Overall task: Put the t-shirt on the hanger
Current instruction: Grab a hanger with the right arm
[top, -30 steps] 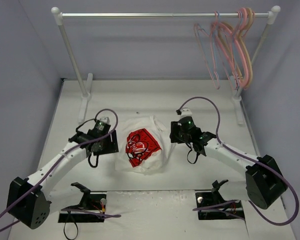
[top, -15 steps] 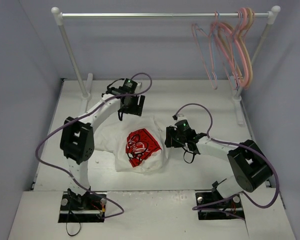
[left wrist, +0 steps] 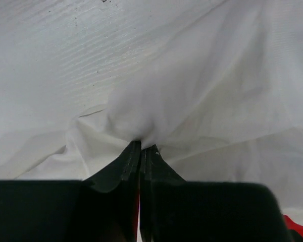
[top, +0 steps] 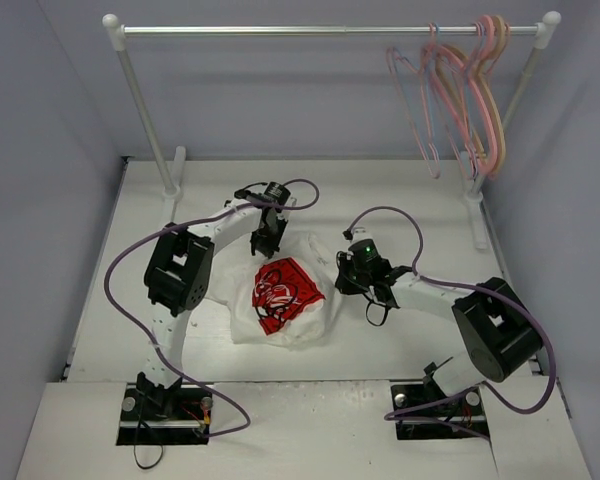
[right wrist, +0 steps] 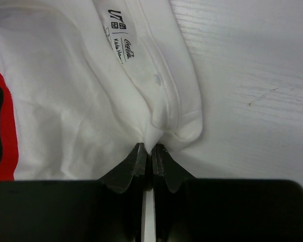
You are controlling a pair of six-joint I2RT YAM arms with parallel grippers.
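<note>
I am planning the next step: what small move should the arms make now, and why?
Probably raise both together slightly: the left gripper and right gripper each pinch a fold of the t-shirt, which lies crumpled on the table.

Soft, even light falls from overhead in the top view: the white table (top: pixel 400 190) is bright but not blown out, and the arms drop only faint, diffuse shadows. The t-shirt (top: pixel 310 322) nearly merges with it in tone. The walls dim toward 9 o'clock. In the left wrist view the cloth looks slightly hazy, its folds shaded grey, while the left gripper (left wrist: pixel 140 147) at 6 o'clock is a near-black, detail-free mass. The right wrist view is crisper: the neck label (right wrist: pixel 120 38) at 11 o'clock is readable, table grain at 2 o'clock is sharp, and the right gripper (right wrist: pixel 146 150) is equally underexposed.
</note>
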